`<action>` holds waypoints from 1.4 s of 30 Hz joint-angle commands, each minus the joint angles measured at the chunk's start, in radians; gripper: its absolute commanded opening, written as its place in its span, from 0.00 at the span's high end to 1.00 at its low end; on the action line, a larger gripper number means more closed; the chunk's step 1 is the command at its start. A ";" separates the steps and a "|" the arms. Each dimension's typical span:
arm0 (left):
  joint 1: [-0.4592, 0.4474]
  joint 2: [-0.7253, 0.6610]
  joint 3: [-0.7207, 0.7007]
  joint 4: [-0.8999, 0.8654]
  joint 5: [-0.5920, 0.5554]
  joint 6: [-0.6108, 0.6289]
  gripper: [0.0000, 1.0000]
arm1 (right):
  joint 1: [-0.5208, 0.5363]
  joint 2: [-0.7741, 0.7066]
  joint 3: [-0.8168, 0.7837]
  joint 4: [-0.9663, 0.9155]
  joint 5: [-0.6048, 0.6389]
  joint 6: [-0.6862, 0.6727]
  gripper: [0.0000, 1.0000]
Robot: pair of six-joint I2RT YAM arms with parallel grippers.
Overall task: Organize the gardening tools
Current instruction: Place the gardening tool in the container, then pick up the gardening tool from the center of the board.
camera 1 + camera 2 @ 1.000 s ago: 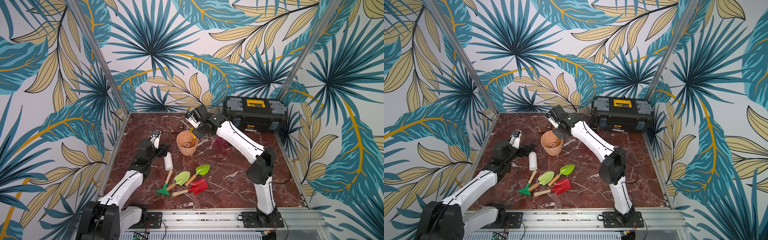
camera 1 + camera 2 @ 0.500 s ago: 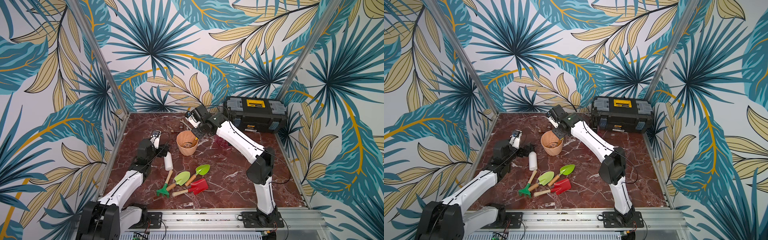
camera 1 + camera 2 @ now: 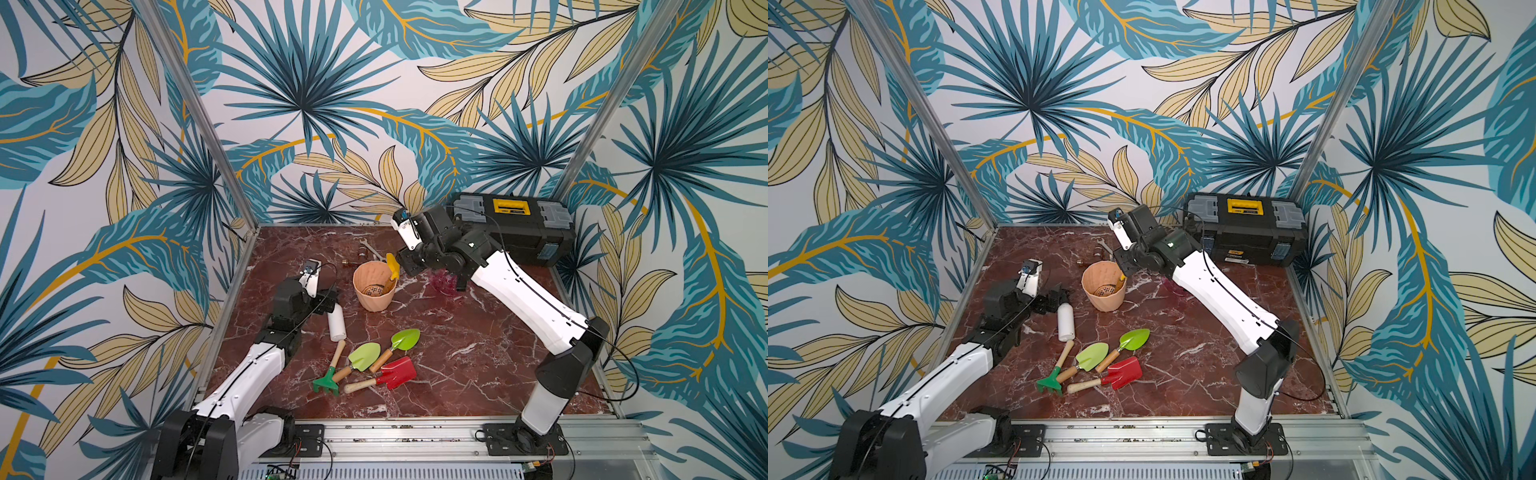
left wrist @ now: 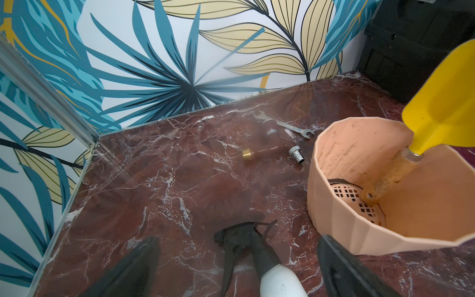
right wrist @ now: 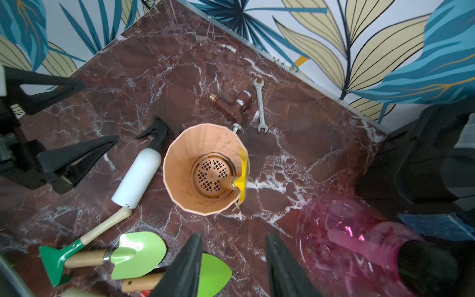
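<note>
Right gripper (image 5: 232,239) opens wider than before, empty | yellow scoop (image 3: 392,264) leans in pot (image 3: 376,301) | retreat straight up, clear of blade | left gripper (image 4: 237,237) wide, empty

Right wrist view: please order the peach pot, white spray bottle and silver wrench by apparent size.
Largest: peach pot.
Then: white spray bottle.
Smallest: silver wrench.
None look alike.

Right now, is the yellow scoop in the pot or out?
In: the yellow scoop stands handle-down in the peach pot, its blade leaning above the rim.
</note>
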 commanded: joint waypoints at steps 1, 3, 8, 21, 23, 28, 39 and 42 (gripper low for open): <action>-0.024 -0.029 0.011 -0.033 0.007 -0.034 0.00 | 0.008 -0.069 -0.161 0.083 -0.081 0.091 0.53; -0.041 -0.033 0.021 -0.059 0.001 -0.043 0.00 | 0.007 -0.116 -0.248 0.130 -0.097 0.118 0.51; -0.134 -0.061 0.065 -0.175 -0.075 -0.060 0.00 | 0.008 -0.213 -0.433 0.231 -0.092 0.181 0.43; -0.435 -0.087 0.251 -0.585 -0.208 -0.092 0.00 | 0.008 -0.368 -0.657 0.281 -0.044 0.331 0.33; -0.467 -0.079 0.275 -0.625 -0.214 -0.093 0.00 | 0.008 -0.379 -0.687 0.281 -0.036 0.343 0.33; -0.575 -0.032 0.293 -0.679 -0.309 -0.088 0.00 | 0.008 -0.393 -0.719 0.282 -0.022 0.365 0.33; -0.742 0.198 0.369 -0.751 -0.437 -0.059 0.00 | 0.007 -0.437 -0.690 0.200 0.060 0.406 0.33; -0.784 0.276 0.405 -0.744 -0.443 -0.041 0.00 | 0.006 -0.466 -0.672 0.159 0.109 0.421 0.32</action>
